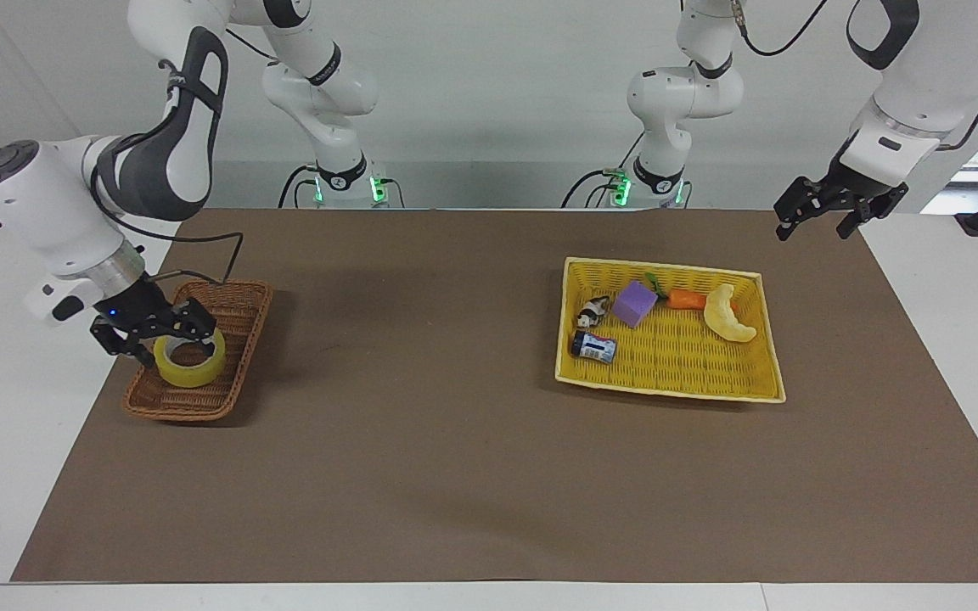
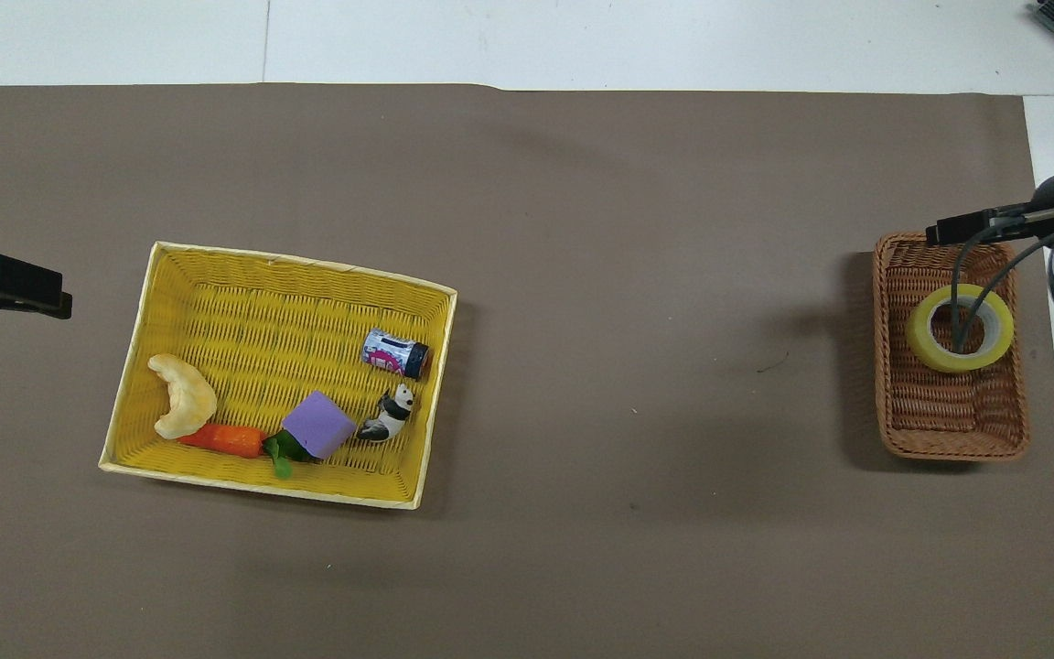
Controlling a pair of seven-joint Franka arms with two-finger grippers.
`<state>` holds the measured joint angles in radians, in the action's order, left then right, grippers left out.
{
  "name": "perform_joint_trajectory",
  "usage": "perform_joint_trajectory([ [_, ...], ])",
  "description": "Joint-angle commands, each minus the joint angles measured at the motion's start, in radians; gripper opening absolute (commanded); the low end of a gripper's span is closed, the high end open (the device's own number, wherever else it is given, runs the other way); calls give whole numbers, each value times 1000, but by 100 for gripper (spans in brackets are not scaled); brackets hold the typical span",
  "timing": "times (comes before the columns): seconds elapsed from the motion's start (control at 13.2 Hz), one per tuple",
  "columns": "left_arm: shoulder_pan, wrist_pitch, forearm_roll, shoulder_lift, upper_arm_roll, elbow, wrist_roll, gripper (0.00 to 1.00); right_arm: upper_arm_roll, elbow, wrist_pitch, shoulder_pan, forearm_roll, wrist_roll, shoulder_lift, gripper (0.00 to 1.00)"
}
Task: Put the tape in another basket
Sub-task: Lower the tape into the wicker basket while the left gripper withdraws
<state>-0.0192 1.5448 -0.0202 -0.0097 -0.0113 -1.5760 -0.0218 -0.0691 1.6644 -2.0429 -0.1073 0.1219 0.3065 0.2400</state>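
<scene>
The yellow tape (image 1: 190,363) lies flat in the small brown wicker basket (image 1: 238,310) at the right arm's end of the table. In the overhead view the tape (image 2: 925,343) shows as a ring in the middle of the basket (image 2: 952,435). My right gripper (image 1: 171,344) is well above the tape with its fingers spread and holds nothing. From overhead the right gripper (image 2: 943,229) is apart from the tape, and its cable crosses over the ring. My left gripper (image 1: 816,222) waits open in the air at the left arm's end, and shows at the overhead view's edge (image 2: 56,297).
A large yellow woven tray-basket (image 1: 667,378) toward the left arm's end holds a pale crescent toy (image 1: 727,316), a carrot (image 1: 686,299), a purple block (image 1: 634,304), a panda figure (image 1: 592,312) and a small can (image 1: 594,346). A brown mat (image 1: 421,441) covers the table.
</scene>
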Motion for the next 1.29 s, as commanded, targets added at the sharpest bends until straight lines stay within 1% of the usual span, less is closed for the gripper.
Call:
perform_joint_trajectory([
  [0.0, -19, -5, 22, 10, 8, 28, 32, 100, 2, 20, 21, 70, -99, -188, -65, 100],
  [0.15, -10, -17, 23, -3, 19, 28, 156, 100, 2, 20, 93, 135, -123, -320, -103, 100],
  [0.3, 15, -9, 20, -9, 17, 25, 155, 100, 2, 20, 147, 199, -140, -432, -143, 100],
  [0.45, 13, -15, 20, -10, 19, 25, 155, 100, 0, 14, 194, 241, -142, -530, -177, 100],
  [0.61, 12, -15, 20, -10, 19, 24, 154, 100, 8, -8, 245, 247, -145, -546, -220, 100],
  [0.68, 13, -15, 20, -10, 19, 24, 155, 100, 9, -43, 303, 244, -143, -546, -234, 100],
  [0.83, 13, -15, 20, -10, 19, 24, 155, 100, 6, -145, 441, 241, -142, -546, -234, 100],
  [0.91, 13, -15, 20, -10, 19, 25, 155, 100, 6, -179, 492, 241, -142, -546, -235, 100],
  [1.06, 13, -15, 20, -10, 19, 24, 155, 100, 9, -212, 571, 241, -146, -546, -249, 100],
  [1.21, 13, -15, 20, -10, 19, 24, 155, 100, 9, -193, 582, 233, -120, -535, -290, 100],
])
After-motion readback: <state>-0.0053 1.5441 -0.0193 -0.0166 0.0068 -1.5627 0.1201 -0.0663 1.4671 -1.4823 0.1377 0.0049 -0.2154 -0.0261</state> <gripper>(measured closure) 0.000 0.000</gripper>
